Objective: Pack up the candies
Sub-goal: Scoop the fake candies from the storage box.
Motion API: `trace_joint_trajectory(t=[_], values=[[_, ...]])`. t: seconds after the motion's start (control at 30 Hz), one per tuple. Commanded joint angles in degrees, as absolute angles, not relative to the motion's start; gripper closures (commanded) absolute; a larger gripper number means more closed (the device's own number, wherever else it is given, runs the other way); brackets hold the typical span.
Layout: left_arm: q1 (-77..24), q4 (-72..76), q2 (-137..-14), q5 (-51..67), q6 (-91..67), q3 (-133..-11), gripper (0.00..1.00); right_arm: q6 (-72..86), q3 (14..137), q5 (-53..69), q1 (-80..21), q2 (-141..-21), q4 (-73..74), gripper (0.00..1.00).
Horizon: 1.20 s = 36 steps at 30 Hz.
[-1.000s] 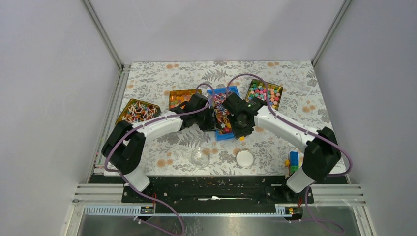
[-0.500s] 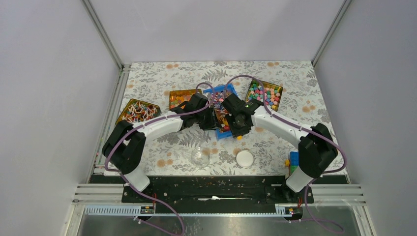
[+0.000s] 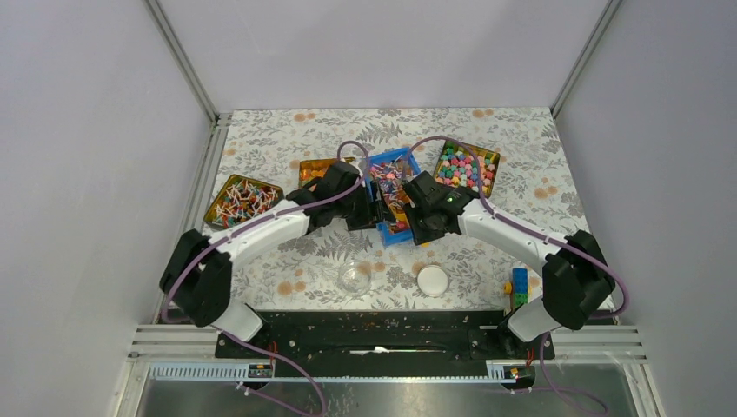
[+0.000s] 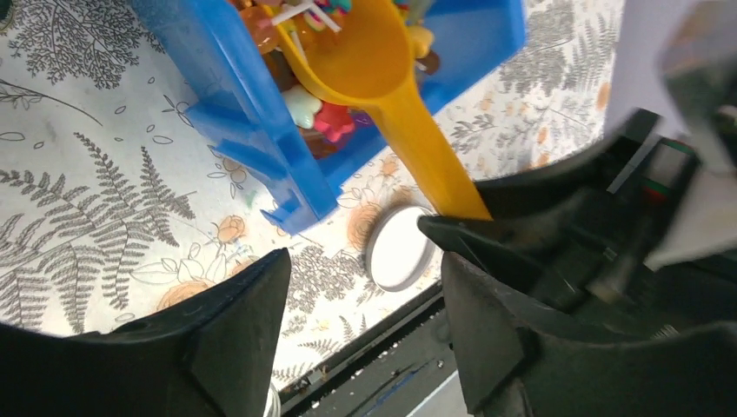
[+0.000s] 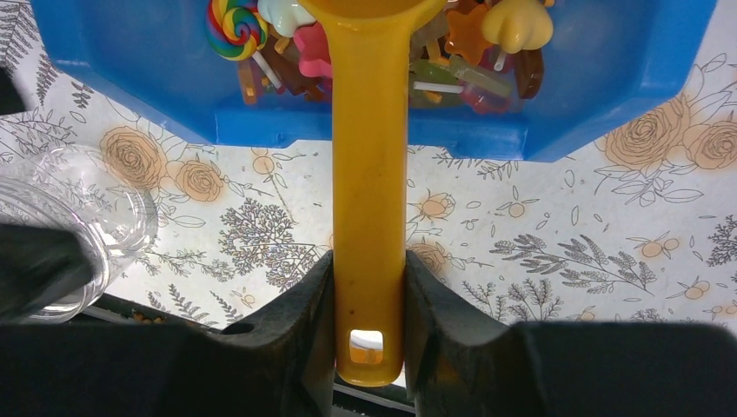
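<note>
At blue tray (image 5: pixel 608 69), right end effector (image 5: pixel 368 261) clamping yellow scoop (image 5: pixel 369 130), bowl cut off, left end effector (image 4: pixel 356 252) agape

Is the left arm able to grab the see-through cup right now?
Probably yes. The left gripper is open and empty, and the clear cup stands alone on the table, nothing blocking it.

Scoop (image 5: pixel 369 200) among candies (image 5: pixel 311 48); both in tray (image 5: pixel 608 78)

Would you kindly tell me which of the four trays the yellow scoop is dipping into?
The blue tray, the only blue one among gold trays; the scoop, held by the right gripper, crosses its near wall into the sweets.
</note>
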<state>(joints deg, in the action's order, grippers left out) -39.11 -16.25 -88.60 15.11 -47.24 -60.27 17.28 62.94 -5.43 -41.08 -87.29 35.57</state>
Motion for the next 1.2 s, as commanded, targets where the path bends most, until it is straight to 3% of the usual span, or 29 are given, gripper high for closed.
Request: trace_joint_trajectory(t=[0.0, 0.17, 1.17], values=[[-38.83, -18.67, -81.21, 12.28, -47.37, -60.38, 0.34, 15.30, 63.07, -8.67, -40.14, -84.21, 32.51, 1.00], [-37.95, -20.62, -76.53, 9.32, -47.37, -58.19, 0.28, 16.03, 60.10, -8.24, -40.17, -80.84, 31.28, 1.00], [-34.54, -26.51, -67.14, 6.09, -46.14, -50.39, 0.28, 12.94, 47.40, -6.53, -40.12, -65.33, 23.76, 1.00]])
